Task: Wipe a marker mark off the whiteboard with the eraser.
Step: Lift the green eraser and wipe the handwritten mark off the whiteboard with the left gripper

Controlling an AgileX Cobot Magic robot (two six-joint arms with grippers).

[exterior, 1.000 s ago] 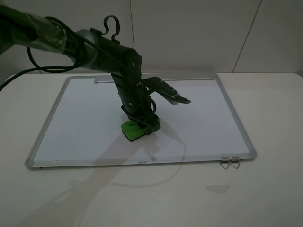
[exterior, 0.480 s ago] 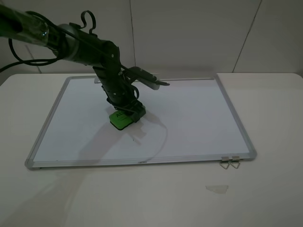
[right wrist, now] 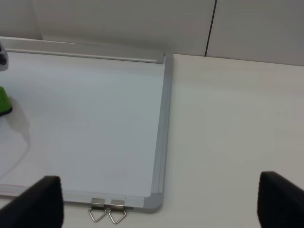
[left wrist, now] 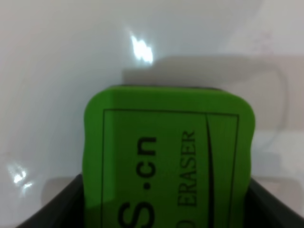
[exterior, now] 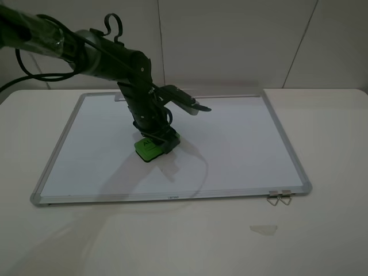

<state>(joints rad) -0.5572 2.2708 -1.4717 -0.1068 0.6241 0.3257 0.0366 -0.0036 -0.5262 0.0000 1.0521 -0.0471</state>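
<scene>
The wiping step is in hand: the left hand (exterior: 157,143) pinches the bright green rectangular eraser (exterior: 155,148) by its sides and presses it flat on the large silver-framed whiteboard (exterior: 247,144), left of the board's middle. Just beside the eraser, toward the near frame, sits a faint dark speck (exterior: 163,169) that may be what is left of the thin black marker mark, though it is too small to be sure. If so, the next move calls for a short stroke toward that near edge, with the eraser held flat so it passes right over the speck

The left wrist view shows only the eraser (left wrist: 166,161) with its black lettering, held between two dark fingers (left wrist: 57,209), and bare white board ahead, no mark. The right wrist view shows what the high view does not: the right hand (right wrist: 156,206), fingers spread wide and holding nothing, over the pale surface (right wrist: 237,118) near the board's corner with the two metal clips (right wrist: 107,213)
</scene>
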